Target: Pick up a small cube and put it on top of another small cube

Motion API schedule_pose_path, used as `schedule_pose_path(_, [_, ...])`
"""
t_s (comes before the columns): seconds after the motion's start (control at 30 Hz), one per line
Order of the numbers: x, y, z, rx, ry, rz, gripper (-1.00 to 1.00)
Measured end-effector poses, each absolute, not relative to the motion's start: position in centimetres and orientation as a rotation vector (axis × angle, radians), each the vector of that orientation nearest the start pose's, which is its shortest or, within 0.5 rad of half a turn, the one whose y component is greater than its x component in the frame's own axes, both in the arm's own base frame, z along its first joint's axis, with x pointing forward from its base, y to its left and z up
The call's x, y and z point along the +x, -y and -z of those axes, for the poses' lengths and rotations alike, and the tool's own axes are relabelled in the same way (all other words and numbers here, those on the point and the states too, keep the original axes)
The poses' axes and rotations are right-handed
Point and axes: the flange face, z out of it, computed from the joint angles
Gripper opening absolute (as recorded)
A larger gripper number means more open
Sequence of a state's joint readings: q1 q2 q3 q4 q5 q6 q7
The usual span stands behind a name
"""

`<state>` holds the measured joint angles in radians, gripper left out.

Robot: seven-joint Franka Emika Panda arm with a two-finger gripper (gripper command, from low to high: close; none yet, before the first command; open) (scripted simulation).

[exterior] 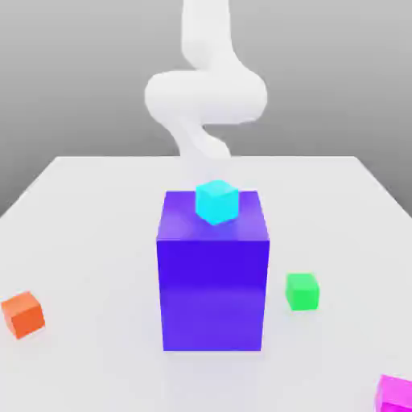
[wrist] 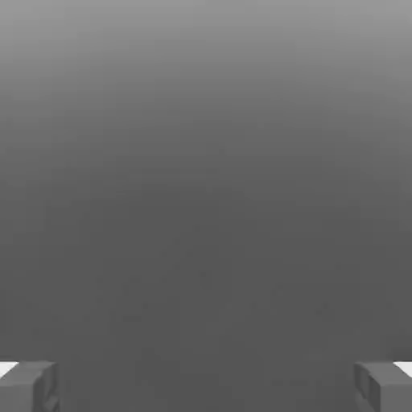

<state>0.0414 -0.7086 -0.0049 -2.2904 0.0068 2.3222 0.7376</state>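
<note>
The small magenta cube (exterior: 396,393) is sitting nearest the camera, at the lower right corner of the exterior view, cut off by the frame edges so that just part of its bright pink top and front face are showing; it is resting on the table (exterior: 96,233) and is lying well apart from everything else. Its faces are looking plain and glossy, carrying no label or writing, and the same is holding for every other block. Moving outward, a green cube (exterior: 302,291) of similar size is sitting right of centre, near the lower right side of the big blue-purple block (exterior: 213,273) but not touching it. That tall block is standing upright in the middle of the frame, and a cyan cube (exterior: 216,201) is resting on its top face, near the centre. An orange cube (exterior: 22,314) is lying at the lower left, well apart from the block. The table is showing as a smooth white surface with faint reflections, and a plain grey backdrop is rising behind it. The white arm (exterior: 206,96) is curling in the upper centre behind the block. In the hand view the gripper (wrist: 206,386) is holding its jaws wide, with one grey finger (wrist: 28,386) showing in each lower corner against grey emptiness.
</note>
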Motion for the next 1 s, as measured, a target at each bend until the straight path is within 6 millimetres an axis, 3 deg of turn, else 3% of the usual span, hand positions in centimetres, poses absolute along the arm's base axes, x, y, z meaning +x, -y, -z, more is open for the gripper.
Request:
schedule_pose_path(0.27, [46.6, -7.3, -58.5, -2.781, -0.557, 0.733, 0.00])
schedule_pose_path(0.5, [51.2, -13.5, -47.9, -2.938, -0.198, 0.525, 0.00])
schedule_pose_path(0.67, [52.2, -19.0, -39.5, -3.011, 0.101, 0.369, 0.00])
schedule_pose_path(0.77, [52.4, -21.2, -34.2, -3.041, 0.259, 0.274, 0.00])
schedule_pose_path(1.0, [50.3, -26.1, -21.6, -3.059, 0.661, 0.043, 0.00])
